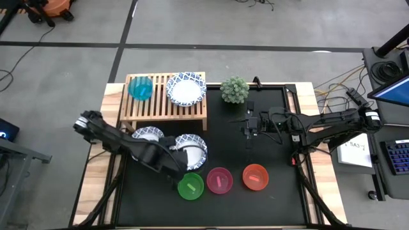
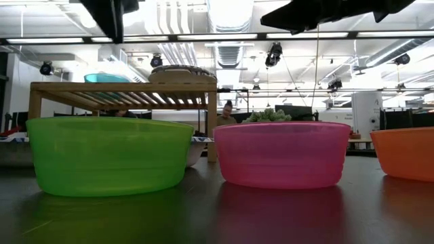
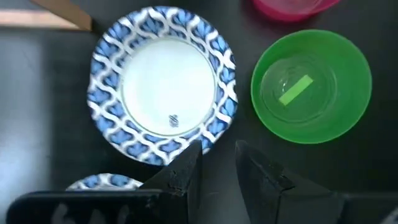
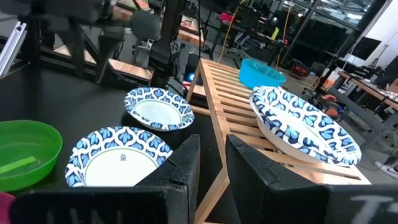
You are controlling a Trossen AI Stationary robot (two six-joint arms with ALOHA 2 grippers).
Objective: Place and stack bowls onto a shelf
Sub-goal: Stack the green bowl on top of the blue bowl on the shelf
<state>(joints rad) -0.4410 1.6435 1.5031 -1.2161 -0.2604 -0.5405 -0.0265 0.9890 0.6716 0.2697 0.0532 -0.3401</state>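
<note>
The light-wood shelf (image 1: 163,102) stands at the table's far left. On its slats sit a teal bowl (image 1: 140,87) and a white bowl with a blue rim (image 1: 186,88). Two more blue-rimmed bowls (image 1: 148,134) (image 1: 192,150) rest on the black mat in front of it. Green (image 1: 190,186), pink (image 1: 219,180) and orange (image 1: 255,177) bowls line the near edge. My left gripper (image 1: 181,169) (image 3: 217,158) is open above the mat between the nearer blue-rimmed bowl (image 3: 163,93) and the green bowl (image 3: 311,87). My right gripper (image 1: 248,126) (image 4: 212,152) is open over the mat, right of the shelf.
A small green potted plant (image 1: 235,90) stands on the mat just right of the shelf, at the far edge. Bare black mat (image 1: 275,153) lies under the right arm. In the low view the green bowl (image 2: 108,154) and the pink bowl (image 2: 281,153) fill the foreground.
</note>
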